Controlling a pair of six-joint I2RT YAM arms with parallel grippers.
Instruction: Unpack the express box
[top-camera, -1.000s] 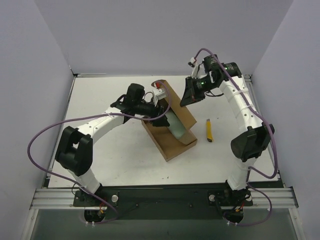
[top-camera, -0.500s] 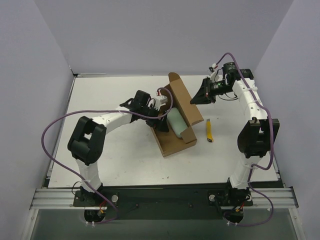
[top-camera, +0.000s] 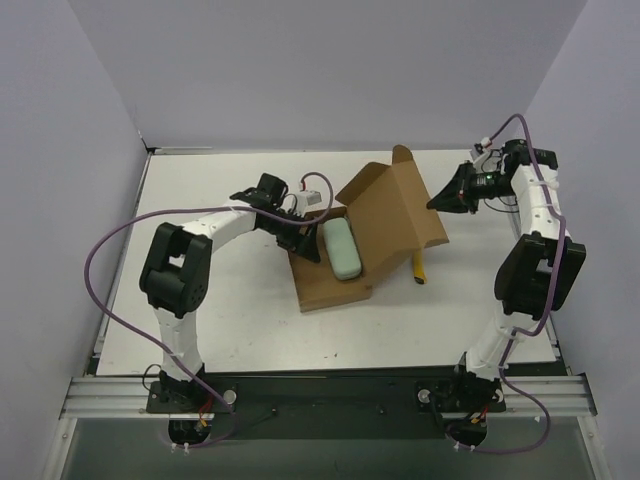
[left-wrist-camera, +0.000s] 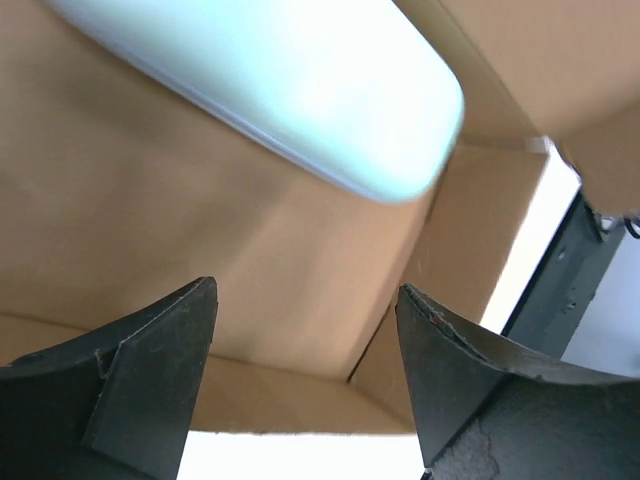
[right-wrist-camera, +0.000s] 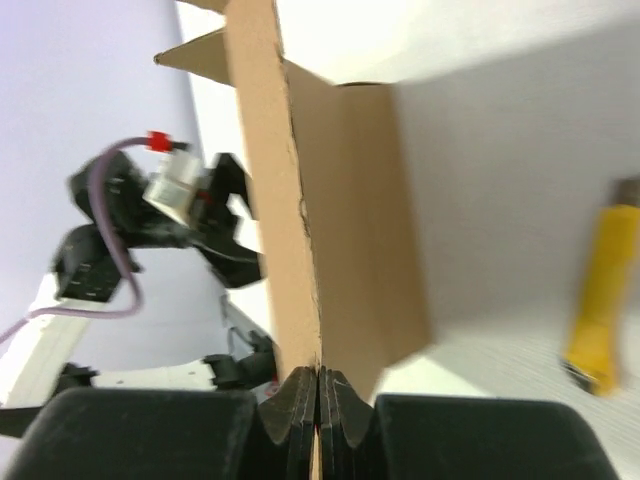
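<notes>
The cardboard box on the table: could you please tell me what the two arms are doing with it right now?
The robot is unpacking the express box. The right gripper is shut on the edge of the flap lid and holds it swung open to the right. The left gripper is open at the box's left side, aimed at the pale green object lying inside, not gripping it. A yellow-handled tool lies beside the box.

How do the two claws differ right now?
The left claw is open, holding nothing; the right claw is shut on the lid edge of the express box. The left claw is by the pale green object in the box; the right claw is out at the raised lid. Both are at the box.
</notes>
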